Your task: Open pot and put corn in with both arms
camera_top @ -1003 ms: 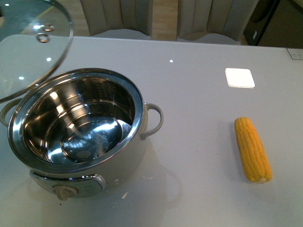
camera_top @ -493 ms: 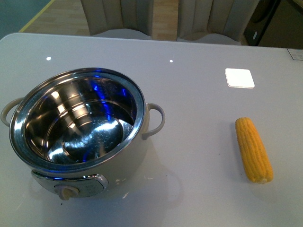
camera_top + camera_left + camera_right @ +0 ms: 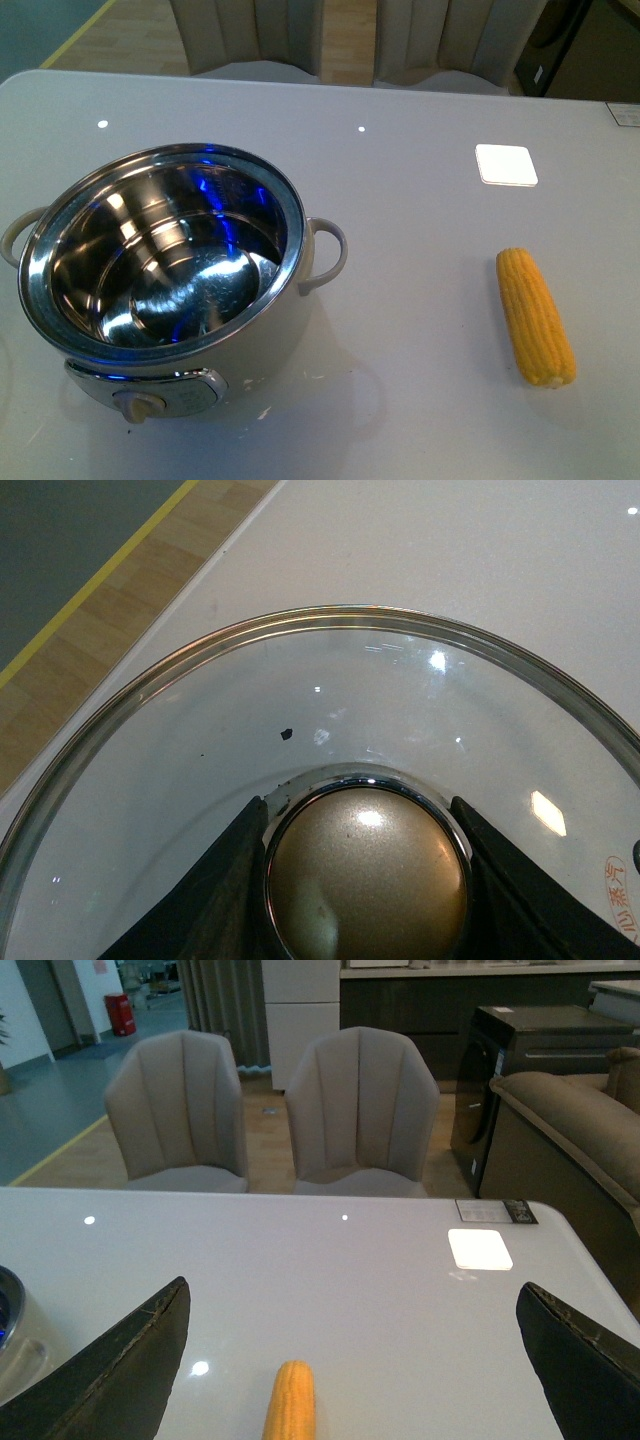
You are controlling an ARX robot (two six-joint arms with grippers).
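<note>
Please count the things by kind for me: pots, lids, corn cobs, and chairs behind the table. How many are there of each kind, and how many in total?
pot: 1
glass lid, held by the left gripper: 1
corn cob: 1
chairs: 2
Total: 5

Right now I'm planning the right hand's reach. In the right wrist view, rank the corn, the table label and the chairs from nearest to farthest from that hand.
1. Corn, on the table just ahead of the open right hand.
2. Label, at the table's far edge.
3. Chairs, beyond the table.
</note>
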